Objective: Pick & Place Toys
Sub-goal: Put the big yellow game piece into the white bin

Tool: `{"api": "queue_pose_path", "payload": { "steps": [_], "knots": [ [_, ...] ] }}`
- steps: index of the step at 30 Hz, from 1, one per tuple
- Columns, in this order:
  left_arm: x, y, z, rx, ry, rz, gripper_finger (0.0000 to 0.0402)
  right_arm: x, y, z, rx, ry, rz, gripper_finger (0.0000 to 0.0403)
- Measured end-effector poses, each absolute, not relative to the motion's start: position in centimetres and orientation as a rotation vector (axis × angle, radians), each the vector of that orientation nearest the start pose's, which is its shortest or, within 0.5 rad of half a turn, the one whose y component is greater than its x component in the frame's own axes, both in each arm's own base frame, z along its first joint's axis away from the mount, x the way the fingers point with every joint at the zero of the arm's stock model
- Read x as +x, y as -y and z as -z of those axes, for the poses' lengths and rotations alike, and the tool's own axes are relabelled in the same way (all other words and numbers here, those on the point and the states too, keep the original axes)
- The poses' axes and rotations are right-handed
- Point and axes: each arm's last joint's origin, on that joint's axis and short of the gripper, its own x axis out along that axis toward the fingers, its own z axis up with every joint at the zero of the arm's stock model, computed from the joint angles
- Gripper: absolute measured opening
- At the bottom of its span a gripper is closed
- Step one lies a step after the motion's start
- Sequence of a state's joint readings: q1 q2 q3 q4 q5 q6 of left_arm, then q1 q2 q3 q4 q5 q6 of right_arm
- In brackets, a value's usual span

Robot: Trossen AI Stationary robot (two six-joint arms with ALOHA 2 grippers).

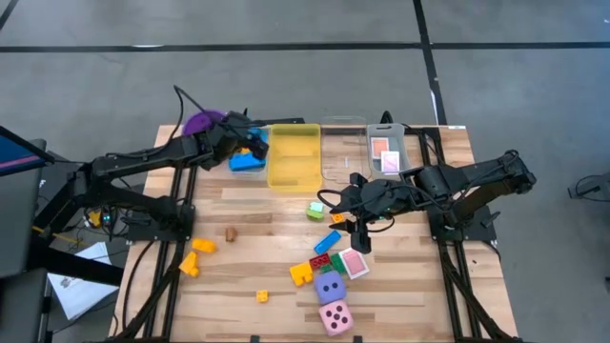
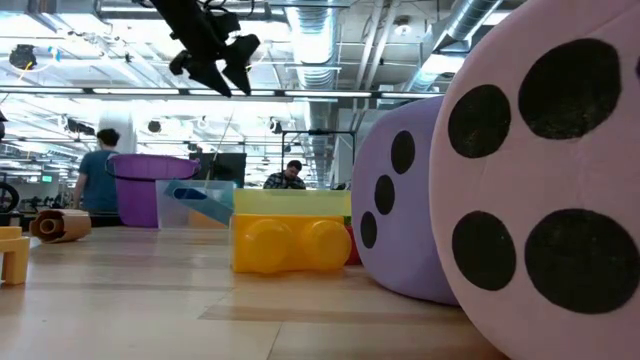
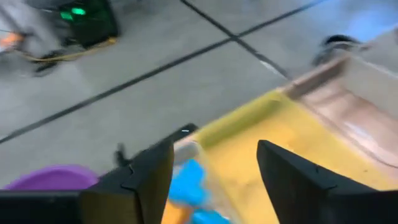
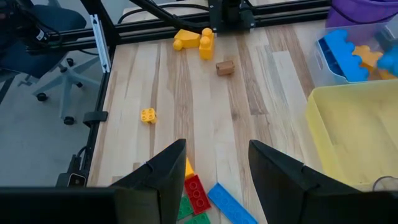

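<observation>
You are working in an open industrial lab or robotics workshop: bare ducts and pipes (image 2: 330, 40) run under the ceiling, the floor (image 1: 286, 86) is taped grey concrete, people (image 2: 98, 175) sit at far workstations, and an office chair (image 4: 59, 74) stands beside the wooden table (image 1: 257, 205).

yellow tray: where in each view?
High: yellow tray at table's far edge, centre.
Low: centre, behind the large yellow brick.
Left wrist: lower right, beyond the left fingers.
Right wrist: right edge.
Shared landmark: clear tray of blue bricks beside it.
</observation>
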State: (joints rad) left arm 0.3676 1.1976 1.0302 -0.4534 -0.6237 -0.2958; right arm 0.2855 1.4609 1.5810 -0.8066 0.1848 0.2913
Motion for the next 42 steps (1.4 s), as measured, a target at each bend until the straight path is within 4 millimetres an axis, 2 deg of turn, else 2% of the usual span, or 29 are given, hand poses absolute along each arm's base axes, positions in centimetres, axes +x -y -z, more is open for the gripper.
{"api": "queue_pose_path", "payload": {
  "steps": [4, 8, 11, 15, 22, 25, 28, 35, 42],
  "knots": [
    [23.2, -9.9, -31.3, -0.275, -0.524, -0.799, 0.0247, 29.1, -8.0, -39.4, 0.119, -0.675, 0.001, 0.0168],
    [24.0, -8.3, -31.2, -0.477, -0.539, -0.469, 0.0253, 29.1, -8.0, -39.4, 0.117, -0.675, 0.000, 0.0168],
    [24.6, -5.9, -31.2, -0.578, -0.567, -0.279, 0.0251, 29.0, -8.1, -39.4, 0.115, -0.675, -0.004, 0.0168],
    [25.4, -1.9, -31.2, -0.593, -0.608, -0.129, 0.0245, 28.9, -8.4, -39.4, 0.112, -0.676, -0.015, 0.0168],
    [27.5, 5.8, -30.4, -0.641, -0.571, -0.010, 0.0240, 28.7, -9.2, -39.3, 0.100, -0.685, -0.041, 0.0168],
    [28.5, 9.1, -29.2, -0.627, -0.574, 0.037, 0.0245, 28.6, -9.4, -39.3, 0.096, -0.694, -0.045, 0.0168],
    [29.2, 11.6, -27.1, -0.652, -0.651, 0.048, 0.0248, 28.5, -9.3, -39.2, 0.095, -0.698, -0.043, 0.0168],
    [30.2, 15.4, -22.1, -0.571, -0.807, 0.077, 0.0267, 28.5, -9.3, -39.2, 0.102, -0.703, -0.039, 0.0168],
    [31.0, 16.7, -19.2, -0.435, -0.848, 0.125, 0.0313, 28.5, -9.3, -39.1, 0.213, -0.713, 0.004, 0.0168]
  ]
}}
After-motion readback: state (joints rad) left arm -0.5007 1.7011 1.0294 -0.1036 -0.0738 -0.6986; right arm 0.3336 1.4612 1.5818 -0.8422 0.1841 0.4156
